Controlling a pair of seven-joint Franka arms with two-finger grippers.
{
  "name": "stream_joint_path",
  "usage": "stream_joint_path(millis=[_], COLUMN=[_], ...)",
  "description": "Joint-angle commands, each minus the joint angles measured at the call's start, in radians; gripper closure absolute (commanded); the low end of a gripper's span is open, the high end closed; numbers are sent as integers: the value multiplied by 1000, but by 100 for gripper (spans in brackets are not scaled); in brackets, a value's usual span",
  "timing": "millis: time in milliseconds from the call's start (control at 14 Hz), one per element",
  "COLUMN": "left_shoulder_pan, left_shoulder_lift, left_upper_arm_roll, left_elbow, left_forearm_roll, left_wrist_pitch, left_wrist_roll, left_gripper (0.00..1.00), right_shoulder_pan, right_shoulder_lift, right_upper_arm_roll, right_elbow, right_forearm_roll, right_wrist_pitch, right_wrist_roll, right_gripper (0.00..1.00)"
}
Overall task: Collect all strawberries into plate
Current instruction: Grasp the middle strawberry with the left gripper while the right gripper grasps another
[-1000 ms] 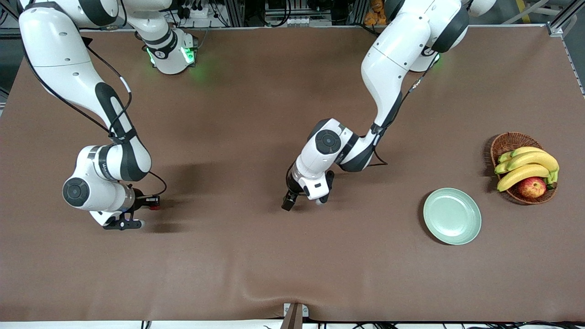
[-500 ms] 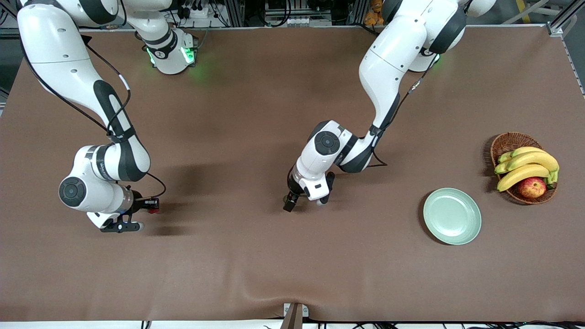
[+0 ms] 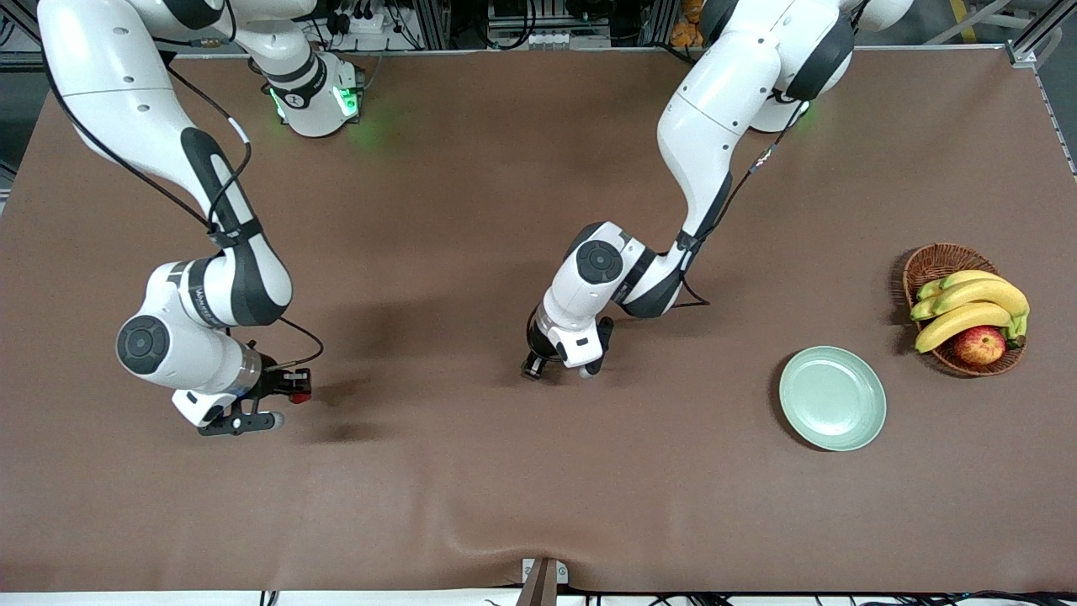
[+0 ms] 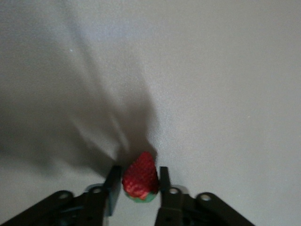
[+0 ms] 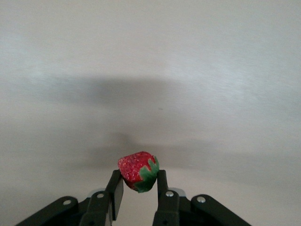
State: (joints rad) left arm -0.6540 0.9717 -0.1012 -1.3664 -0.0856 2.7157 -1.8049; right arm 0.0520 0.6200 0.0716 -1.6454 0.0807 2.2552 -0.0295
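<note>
Brown cloth-covered table (image 3: 471, 488): fills the front view edge to edge; wide bare stretches along the lower frame, between the two arms, and between the left arm and the plate.

Right gripper (image 3: 286, 396), lower left of the front view, raised off the cloth: jaws clamped on a small red strawberry with a green leafy cap (image 5: 138, 171). The front view gives only a red speck at the fingertips; the right wrist view shows berry and cap plainly, pinched between both black fingers (image 5: 116, 190).

Left gripper (image 3: 533, 368), centre of the front view, low at the cloth: a black fingertip shows beyond the arm's own white wrist there. The left wrist view shows it closed on a second small red strawberry (image 4: 140, 176), tip pointing away, cap barely visible.

Pale mint-green round plate (image 3: 832, 398), lower right, bare, well apart from both grippers.

Brown wicker basket (image 3: 930, 265), right edge, just beside the plate, holding yellow bananas (image 3: 968, 307) and a red-yellow apple (image 3: 979, 345).

Third strawberry: cannot be made out.
</note>
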Motion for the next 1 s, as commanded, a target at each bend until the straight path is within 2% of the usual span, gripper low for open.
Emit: stream_joint_path(millis=[0, 143, 214, 357, 571, 786, 929], left_shoulder_pan=[-13, -15, -15, -13, 8, 82, 152], left_shoulder_lift=[12, -24, -54, -114, -189, -235, -284], left_upper_arm_roll=[15, 29, 58, 116, 158, 175, 172], left_elbow=[27, 26, 21, 23, 20, 12, -20], left_forearm_roll=[4, 21, 32, 59, 171, 230, 259], left_wrist_pitch=[10, -3, -43, -164, -313, -417, -512], left_wrist_roll=[21, 19, 18, 21, 22, 24, 62], left_gripper=[100, 100, 100, 100, 100, 100, 100], right_shoulder_pan=[45, 83, 103, 135, 180, 261, 307], right_shoulder_lift=[-13, -11, -11, -10, -8, 1, 6], right_upper_arm_roll=[0, 0, 0, 2, 2, 2, 2], right_elbow=[19, 26, 29, 32, 39, 42, 42], right_forearm_roll=[63, 77, 77, 77, 77, 86, 144], right_wrist_pitch=[-9, -9, -8, -5, -3, -3, -2], right_wrist_roll=[51, 114, 155, 219, 298, 388, 418], right_gripper=[93, 93, 93, 93, 93, 93, 93])
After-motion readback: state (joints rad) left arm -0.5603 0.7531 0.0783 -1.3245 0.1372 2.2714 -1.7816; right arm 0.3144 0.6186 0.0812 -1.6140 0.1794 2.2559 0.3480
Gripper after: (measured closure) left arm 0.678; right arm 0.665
